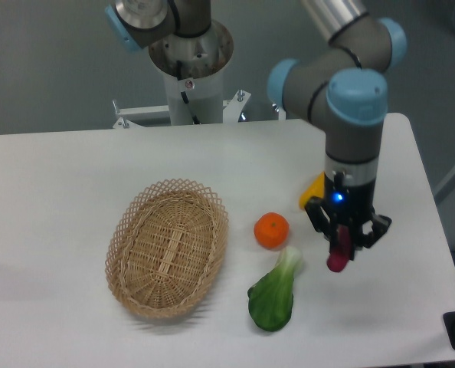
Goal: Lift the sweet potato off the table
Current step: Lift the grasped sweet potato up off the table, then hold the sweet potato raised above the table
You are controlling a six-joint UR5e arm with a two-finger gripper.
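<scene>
One arm in view, grey tube links with light blue joint caps, reaching down over the right part of the white smooth bench [74, 176]. Black two-finger gripper [344, 247] points downward, a small blue light lit on its body. Jaws closed on the small dark reddish-purple sweet potato [337, 256]; the tuber hangs nearly upright between the fingers, its lower end poking out below them. Sweet potato appears clear of the bench surface, held above it to the right of the leafy green.

Round orange fruit [271, 230] sits on the bench left of the gripper, apart from it. Green leafy vegetable with a pale stalk [274, 294] lies just below the orange, stalk end pointing up and right toward the gripper, not touching it. Yellow-orange cone-shaped vegetable [312, 192] lies behind the wrist, partly hidden by the arm.

Oval woven wicker basket [168, 247], light tan, rests on the bench left of the orange, near it but not touching. Nothing seen inside the basket.

Arm's white pedestal base [191, 73] stands at the far edge of the bench, in front of a grey wall.
</scene>
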